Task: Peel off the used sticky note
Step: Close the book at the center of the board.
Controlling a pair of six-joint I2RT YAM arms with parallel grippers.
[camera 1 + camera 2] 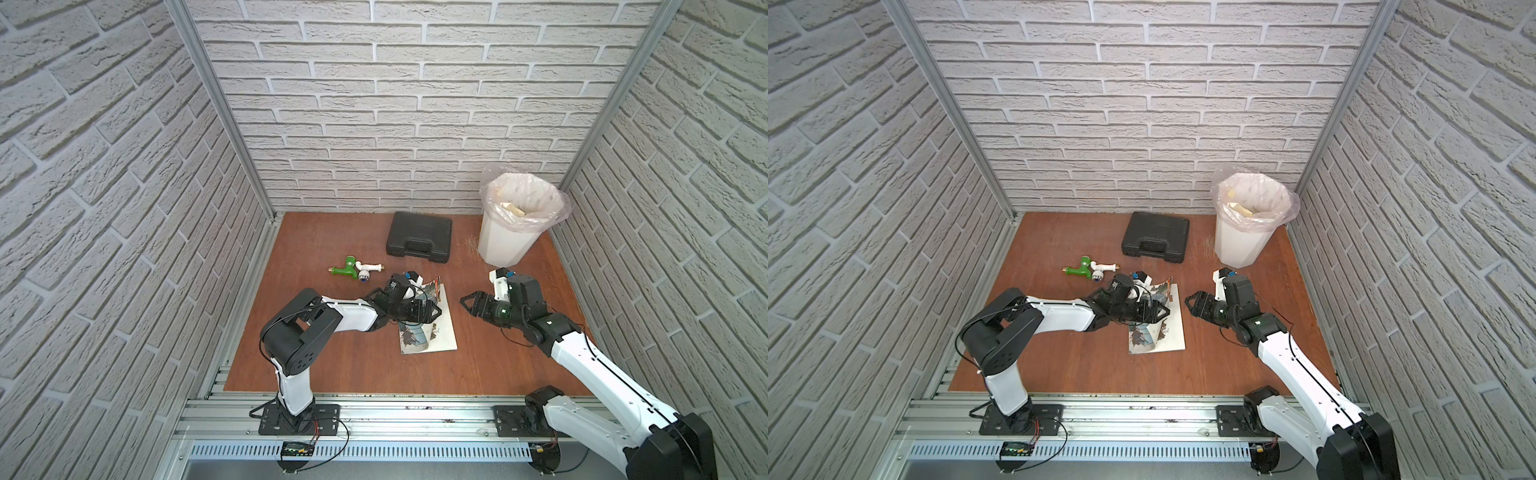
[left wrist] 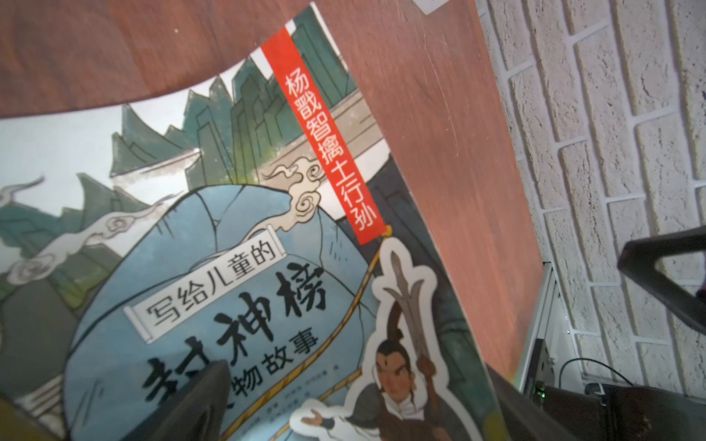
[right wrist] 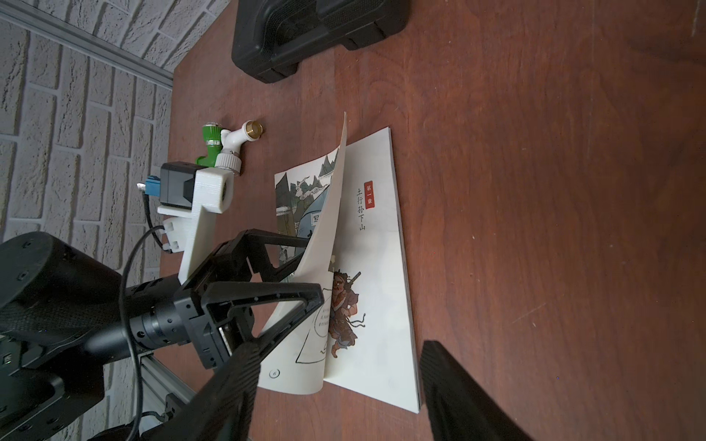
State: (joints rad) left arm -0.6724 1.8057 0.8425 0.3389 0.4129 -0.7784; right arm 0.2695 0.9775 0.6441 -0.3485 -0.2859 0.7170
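A picture book [image 1: 436, 338] is lying on the table [image 1: 332, 357], its front cover [image 3: 329, 214] standing up in a curl off the first page. The left gripper [image 3: 313, 269] is being held over the book's spine side, fingers spread wide. The raised cover is standing between them, not being pinched. The right gripper [image 1: 466, 306] is being held just off the book's open edge, apart from it, also spread wide with nothing between its fingers. The sticky note is not being made out for certain: a small yellowish scrap [image 3: 331, 261] is being glimpsed under the raised cover on the book's first page, but cannot tell if that is it. Beyond the book are lying a black case [image 1: 417, 239], a bin [image 1: 498, 249] with pale yellow pieces [image 1: 513, 208] inside, and plastic taps [image 1: 355, 270].
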